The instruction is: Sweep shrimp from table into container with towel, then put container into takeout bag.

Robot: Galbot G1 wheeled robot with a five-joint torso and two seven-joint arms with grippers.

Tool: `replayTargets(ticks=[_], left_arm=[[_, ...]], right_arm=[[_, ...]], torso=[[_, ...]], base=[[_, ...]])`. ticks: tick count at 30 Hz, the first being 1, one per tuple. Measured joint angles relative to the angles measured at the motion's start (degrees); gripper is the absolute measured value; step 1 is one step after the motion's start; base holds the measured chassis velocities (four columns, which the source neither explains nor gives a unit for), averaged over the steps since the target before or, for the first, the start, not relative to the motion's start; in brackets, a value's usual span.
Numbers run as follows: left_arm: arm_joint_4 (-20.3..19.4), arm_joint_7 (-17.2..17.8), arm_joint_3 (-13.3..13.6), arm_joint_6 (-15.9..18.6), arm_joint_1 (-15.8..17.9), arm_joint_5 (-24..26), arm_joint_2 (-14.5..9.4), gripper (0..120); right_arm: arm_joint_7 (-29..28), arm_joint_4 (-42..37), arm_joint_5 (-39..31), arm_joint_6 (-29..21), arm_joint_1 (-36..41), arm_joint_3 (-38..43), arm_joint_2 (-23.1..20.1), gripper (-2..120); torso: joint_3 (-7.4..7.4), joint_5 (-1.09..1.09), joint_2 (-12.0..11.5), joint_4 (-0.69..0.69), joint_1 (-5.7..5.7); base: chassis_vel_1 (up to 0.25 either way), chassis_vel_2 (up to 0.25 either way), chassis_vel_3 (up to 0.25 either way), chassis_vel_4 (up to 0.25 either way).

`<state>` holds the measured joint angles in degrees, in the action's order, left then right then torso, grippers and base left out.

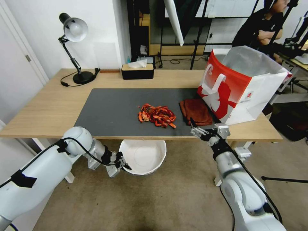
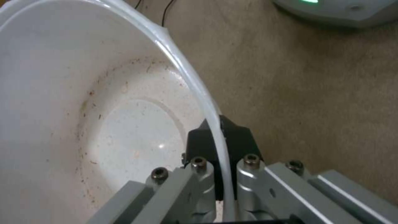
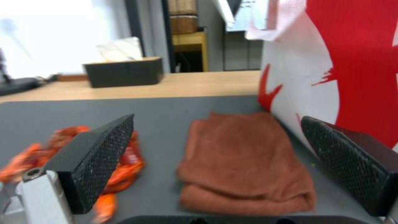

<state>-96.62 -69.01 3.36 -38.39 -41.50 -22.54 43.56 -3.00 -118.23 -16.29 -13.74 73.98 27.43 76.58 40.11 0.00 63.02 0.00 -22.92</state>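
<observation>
The left arm reaches low below the near desk (image 1: 48, 109) edge, its left claw (image 1: 123, 165) clamped on the container (image 1: 144, 157) rim. The right arm stretches forward on the right, its right claw (image 1: 195, 126) spread wide at the near edge.

A black desk lamp (image 1: 75, 48) stands at the far left, a black tissue box (image 1: 137, 71) beside it.

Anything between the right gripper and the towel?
Nothing visible. The right gripper hovers at the table's near edge, fingers open, facing the folded towel on the mat. The shrimp lie to its left, the takeout bag to its right.
</observation>
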Motion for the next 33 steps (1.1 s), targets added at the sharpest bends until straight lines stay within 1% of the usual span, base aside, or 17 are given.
replayTargets(ticks=[2,6,7,9,10,12,14,18,19,22,24,26,27,33], left_arm=[[0.0,-0.27,0.14,-0.19,0.12,0.01,0.0,0],[0.48,-1.06,1.06,-0.78,0.87,-0.44,0.34,0],[0.48,-1.06,1.06,-0.78,0.87,-0.44,0.34,0],[1.13,-1.21,1.85,-0.84,1.67,-0.55,0.82,0],[1.13,-1.21,1.85,-0.84,1.67,-0.55,0.82,0],[1.95,-1.22,2.3,-1.3,2.42,-1.04,1.45,0],[2.21,-1.22,2.41,-1.53,2.63,-1.29,1.67,0],[3.17,-1.25,3.17,-1.9,3.28,-1.45,2.23,0],[3.17,-1.25,3.17,-1.9,3.28,-1.45,2.23,0],[3.43,-1.25,3.5,-1.97,3.34,-1.41,2.42,0],[3.45,-1.25,3.54,-1.97,3.35,-1.41,2.43,0],[3.66,-1.25,3.89,-2.1,3.48,-1.25,2.56,0],[3.66,-1.25,3.89,-2.1,3.48,-1.25,2.56,0],[3.71,-1.2,4.07,-2.19,3.61,-0.53,2.49,0]], right_arm=[[-0.87,1.26,-0.09,0.0,-1.31,-0.46,-0.42,100],[-3.97,5.9,-1.04,-1.29,-7.23,-2.43,-2.22,100],[-3.97,5.9,-1.04,-1.29,-7.23,-2.43,-2.22,100],[-5.77,7.64,-1.49,-4.35,-10.35,-3.5,-3.07,100],[-5.77,7.64,-1.49,-4.35,-10.35,-3.5,-3.07,100],[-8.04,9.56,-1.73,-7.99,-13.01,-4.81,-3.59,100],[-8.57,10.36,-1.76,-8.9,-13.82,-5.26,-3.68,100],[-10.97,14.2,-1.8,-12.74,-17.22,-7.41,-3.6,100],[-10.97,14.2,-1.8,-12.74,-17.22,-7.41,-3.6,100],[-12.07,15.83,-1.36,-14.96,-18.77,-8.38,-3.32,100],[-12.18,15.98,-1.32,-15.19,-18.9,-8.46,-3.28,100],[-13.02,17.27,-1.03,-17.33,-20.01,-9.16,-2.92,100],[-13.02,17.27,-1.03,-17.33,-20.01,-9.16,-2.92,100],[-13.83,17.94,-3.03,-19.93,-20.67,-9.43,-2.64,100]], torso=[[0.0,0.0,0.0,-0.01,0.0],[0.0,0.0,0.0,0.0,0.0],[0.0,0.0,0.0,0.0,0.0],[0.0,-0.01,0.0,0.0,0.0],[0.0,-0.01,0.0,0.0,0.0],[0.0,-0.01,0.0,0.0,0.0],[0.0,0.0,0.0,-0.01,0.0],[0.0,0.0,0.0,0.0,0.0],[0.0,0.0,0.0,0.0,0.0],[0.0,-0.01,0.0,0.0,0.0],[0.0,0.0,0.0,0.0,0.0],[0.0,0.0,0.0,0.0,-0.01],[0.0,0.0,0.0,0.0,-0.01],[0.0,-0.01,0.0,0.0,0.01]], base=[[0.0,0.0,0.0,0.0],[0.0,0.0,0.0,0.0],[0.0,0.0,0.0,0.0],[0.0,0.0,0.0,0.0],[0.0,0.0,0.0,0.0],[0.0,0.0,0.0,0.0],[0.0,0.0,0.0,0.0],[0.0,0.0,0.0,0.0],[0.0,0.0,0.0,0.0],[0.0,0.0,0.0,0.0],[0.0,0.0,0.0,0.0],[0.0,0.0,0.0,0.0],[0.0,0.0,0.0,0.0],[0.0,0.0,0.0,0.0]])
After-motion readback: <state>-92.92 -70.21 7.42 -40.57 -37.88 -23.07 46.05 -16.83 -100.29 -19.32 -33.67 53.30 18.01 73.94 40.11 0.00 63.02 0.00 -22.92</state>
